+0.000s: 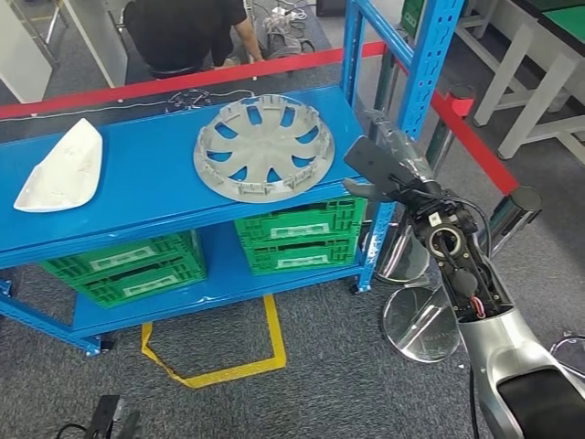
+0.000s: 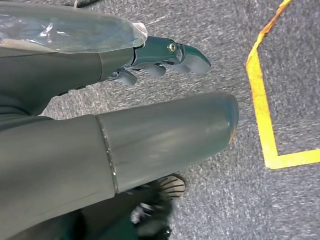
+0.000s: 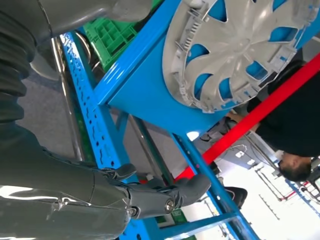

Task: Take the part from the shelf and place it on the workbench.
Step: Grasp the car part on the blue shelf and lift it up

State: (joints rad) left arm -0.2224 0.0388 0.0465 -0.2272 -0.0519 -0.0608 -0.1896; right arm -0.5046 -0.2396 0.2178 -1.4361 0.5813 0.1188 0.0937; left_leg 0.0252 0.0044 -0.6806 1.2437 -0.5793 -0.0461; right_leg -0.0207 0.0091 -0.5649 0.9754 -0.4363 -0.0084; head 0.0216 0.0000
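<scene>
The part looks like the grey wheel cover (image 1: 263, 147). It lies flat on the top of the blue shelf (image 1: 158, 187), close to the front edge and near the blue corner post (image 1: 422, 87). A white curved piece (image 1: 63, 169) lies far over at the other end of the same shelf.

The right hand (image 1: 387, 169) is up by the corner of the shelf, just beside the wheel cover but not touching it. Its fingers (image 3: 166, 197) are stretched out and it holds nothing. The left hand (image 2: 166, 52) hangs down over the grey floor. Its fingers are loose and it holds nothing too.

Here is what I think could go wrong. The right hand is very near the blue post, so it could bump the post as it reaches in. The wheel cover is wide, flat and thin, so it may be hard to get fingers under it. One hand might only push it along the shelf. If the hand grabs just the rim, the cover could tip and fall to the floor.
</scene>
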